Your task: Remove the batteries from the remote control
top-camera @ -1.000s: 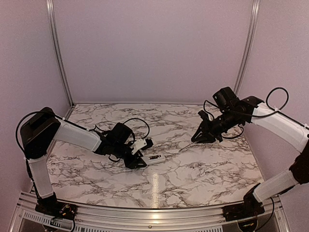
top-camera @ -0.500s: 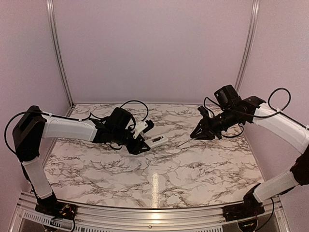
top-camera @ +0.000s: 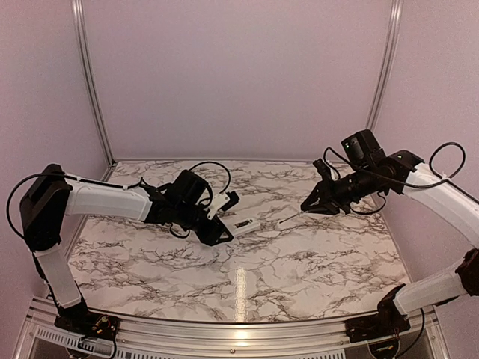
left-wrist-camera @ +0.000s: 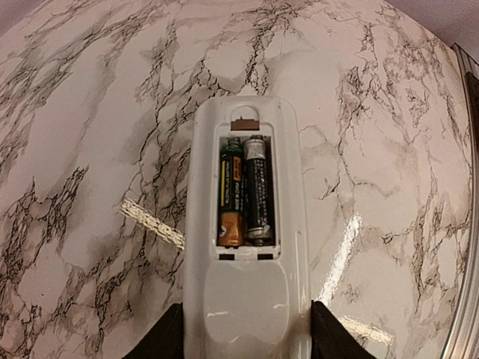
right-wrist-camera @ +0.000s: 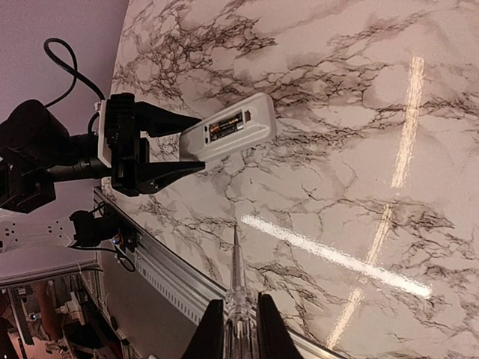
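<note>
Batteries [left-wrist-camera: 245, 191] fill remote control [left-wrist-camera: 247, 299], seemingly aloft in left hand [top-camera: 224, 218].

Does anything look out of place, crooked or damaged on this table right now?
Nothing looks spilled or broken. One oddity: the remote has its back uncovered, and the two batteries lying exposed side by side inside do not match, one orange and green, the other black and silver.

Robot lab cell: white marble-patterned table [top-camera: 299, 262] boxed by plain lilac walls [top-camera: 239, 75], aluminium frame posts [top-camera: 88, 75] at the table's back corners.
</note>
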Tool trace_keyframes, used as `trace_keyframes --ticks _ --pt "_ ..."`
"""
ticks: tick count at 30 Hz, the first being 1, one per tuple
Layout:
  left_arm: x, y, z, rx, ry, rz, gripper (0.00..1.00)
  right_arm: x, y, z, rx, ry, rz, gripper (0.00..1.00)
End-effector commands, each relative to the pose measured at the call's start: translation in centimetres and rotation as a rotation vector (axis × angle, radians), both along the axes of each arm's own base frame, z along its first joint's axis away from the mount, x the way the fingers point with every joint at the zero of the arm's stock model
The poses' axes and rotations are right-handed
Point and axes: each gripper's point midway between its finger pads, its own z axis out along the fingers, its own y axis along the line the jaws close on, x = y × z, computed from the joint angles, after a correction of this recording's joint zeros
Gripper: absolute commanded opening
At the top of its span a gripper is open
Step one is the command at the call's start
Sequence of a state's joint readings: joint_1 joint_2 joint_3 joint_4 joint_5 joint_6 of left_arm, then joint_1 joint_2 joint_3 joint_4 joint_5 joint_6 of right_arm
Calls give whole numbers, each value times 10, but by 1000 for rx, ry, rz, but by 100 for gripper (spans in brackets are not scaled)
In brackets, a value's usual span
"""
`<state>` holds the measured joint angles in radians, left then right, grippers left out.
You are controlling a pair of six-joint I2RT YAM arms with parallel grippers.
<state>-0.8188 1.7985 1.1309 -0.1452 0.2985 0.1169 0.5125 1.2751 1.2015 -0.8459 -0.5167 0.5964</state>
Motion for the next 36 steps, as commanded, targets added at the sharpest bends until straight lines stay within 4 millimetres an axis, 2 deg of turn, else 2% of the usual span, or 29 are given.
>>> trace_keyframes --ticks 1,6,15,21,30,36 --pt "0 -6 25 -95 6 43 0 -4 -3 6 1 -44 1 0" --pt "-1 -5 23 -93 8 63 0 -5 -3 9 7 -56 2 0" --pt "-30 -18 26 -63 -76 -4 0 -10 -4 9 20 -55 8 0" --pt "-47 -28 31 -109 -30 -48 0 -13 -3 8 33 -50 15 0" --pt "-65 -43 40 -97 -111 -127 0 -19 12 7 25 -62 94 0" --pt "-66 -47 42 -30 -214 -163 0 -21 20 5 13 -62 133 0"
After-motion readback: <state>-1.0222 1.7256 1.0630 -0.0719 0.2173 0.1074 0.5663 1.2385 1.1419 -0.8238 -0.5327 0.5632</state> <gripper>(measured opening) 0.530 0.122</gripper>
